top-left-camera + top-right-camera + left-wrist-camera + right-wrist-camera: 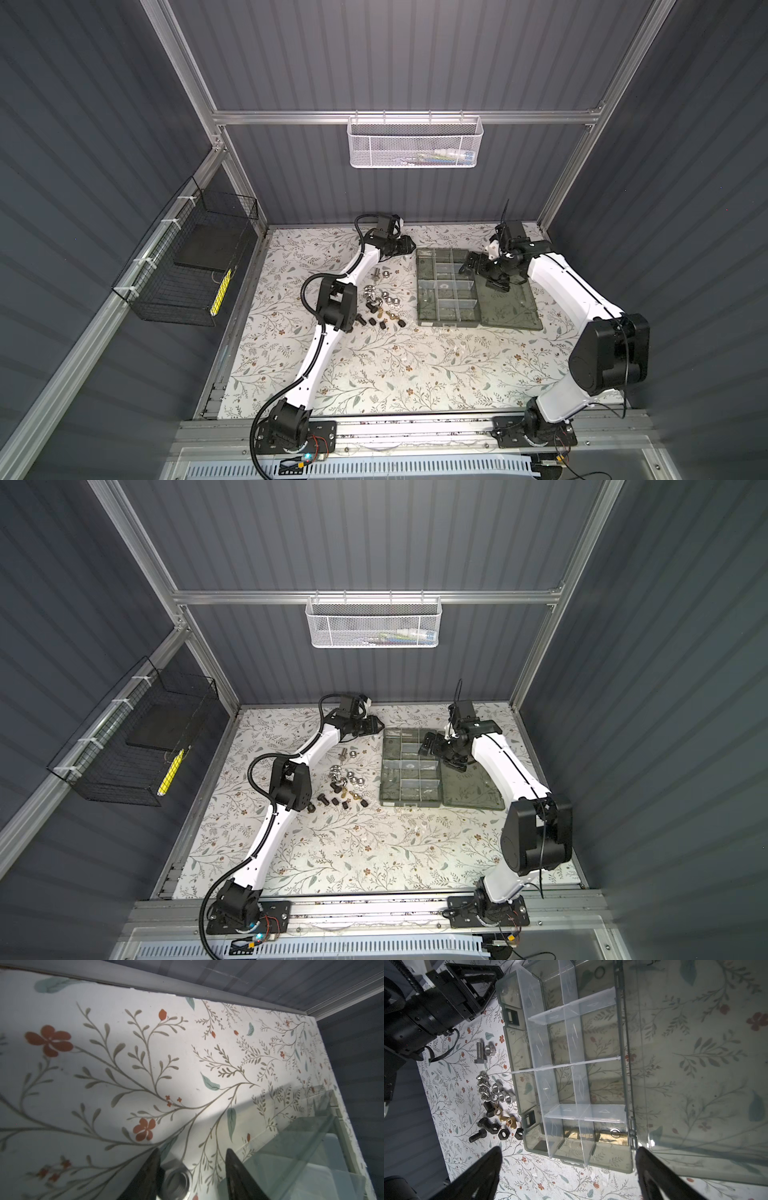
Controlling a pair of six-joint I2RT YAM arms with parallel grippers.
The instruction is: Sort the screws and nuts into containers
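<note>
Nut (176,1178) between my left gripper's (192,1149) half-spread jaws, gap on one side; right gripper (569,1148) spread wide above box (510,1047)

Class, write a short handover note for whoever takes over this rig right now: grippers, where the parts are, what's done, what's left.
Left gripper: part open near the far corner of the organiser box, a silver nut between its jaws, not visibly clamped.
Right gripper: wide open, empty, above the box.
Parts: the pile of screws and nuts lies on the table, left of the box in both top views; a silver bolt apart from it.
Done: nothing yet.
Left: everything.
</note>
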